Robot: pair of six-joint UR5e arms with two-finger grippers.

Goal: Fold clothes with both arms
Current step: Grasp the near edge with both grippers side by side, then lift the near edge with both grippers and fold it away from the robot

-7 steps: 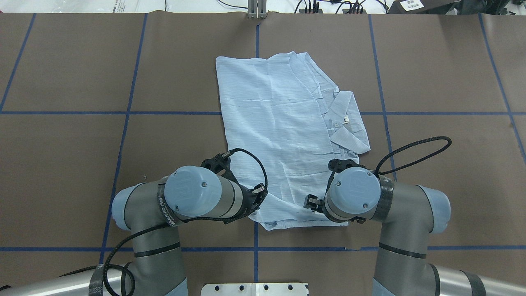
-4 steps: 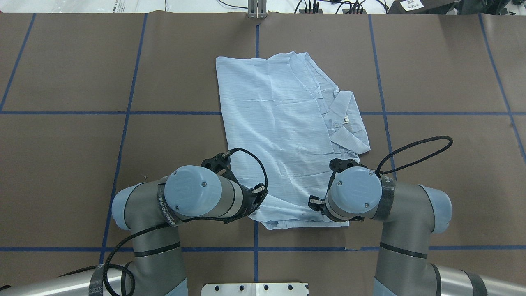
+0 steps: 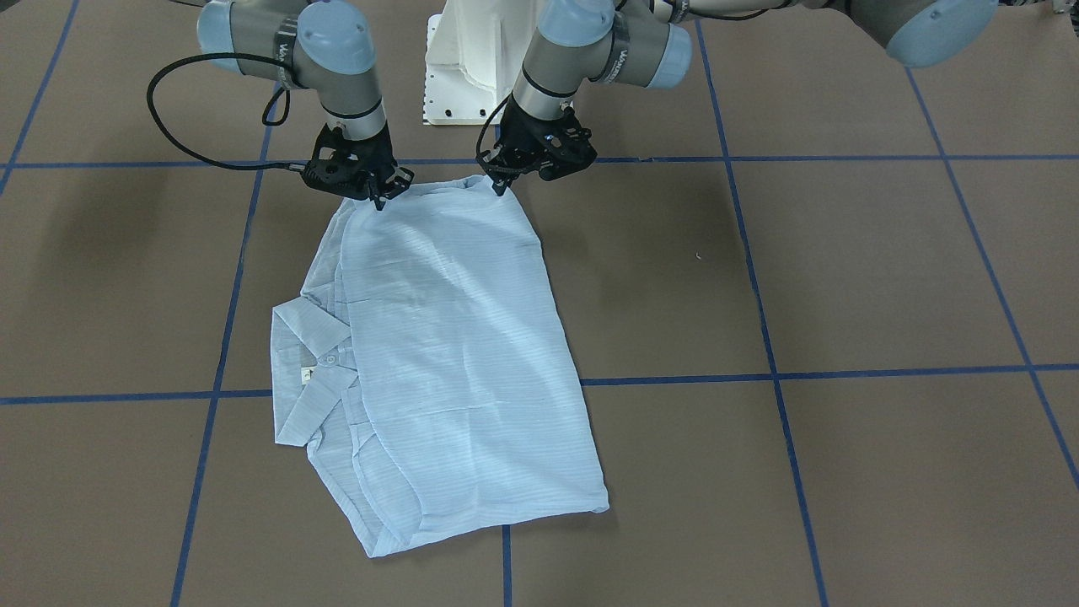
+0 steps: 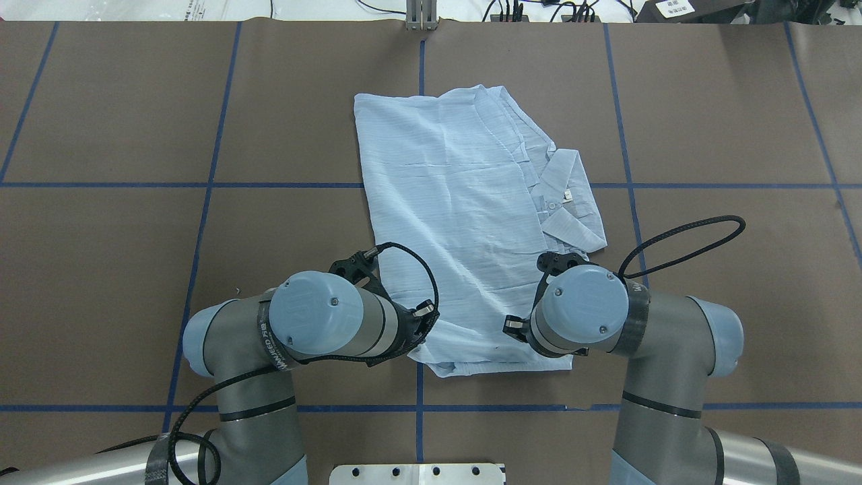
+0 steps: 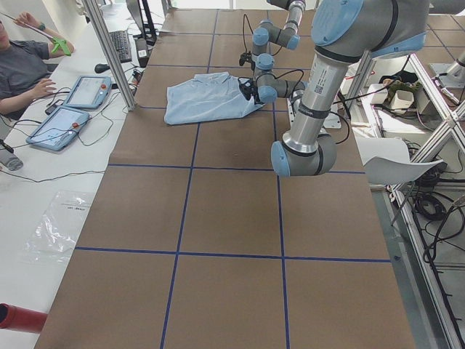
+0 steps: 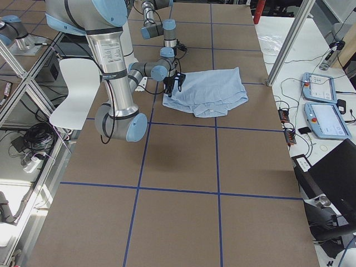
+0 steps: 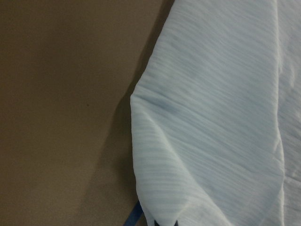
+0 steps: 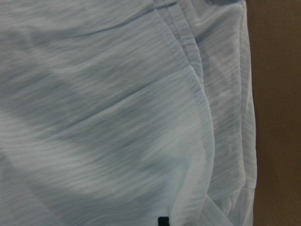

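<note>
Now left gripper (image 3: 503,187) and right gripper (image 3: 377,200) pinch the shirt's (image 3: 455,354) robot-side corners, closed tight on the cloth — best lifted together, level.

You are looking at a long table (image 4: 101,269) wearing a brown cover, with blue tape lines (image 4: 135,184) crossing it into squares. Along its far side a white bench (image 5: 43,189) is carrying two tablet-like pendants (image 5: 58,127), cables and a clear plastic bag (image 5: 58,229), and a person (image 5: 22,69) is sitting there. Aluminium posts (image 5: 109,54) are rising between bench and table. Beyond the near side a white chair (image 6: 72,92) is standing beside floor cables (image 6: 33,133). Even light is casting soft shadows.
</note>
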